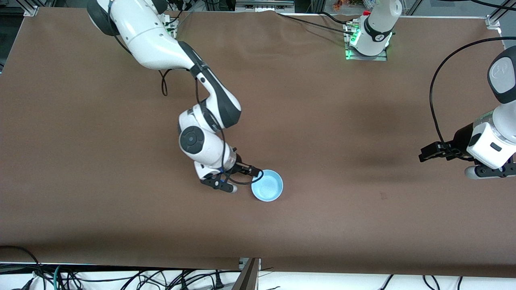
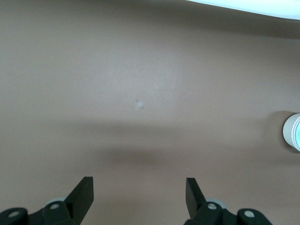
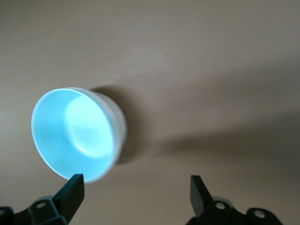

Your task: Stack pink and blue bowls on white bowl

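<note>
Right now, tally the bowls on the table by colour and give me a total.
blue bowl: 1
white bowl: 1, only its outer wall showing under the blue one
pink bowl: 0 in sight
Total: 2 bowls visible

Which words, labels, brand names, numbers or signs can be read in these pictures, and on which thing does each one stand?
None can be read.
Round mark on the left arm's upper joint: too blurred to read.
Round mark on the left arm's base column: too small to read.
Small dark marking on the right arm's wrist: too small to read.
Blue bowl: plain, no text.
</note>
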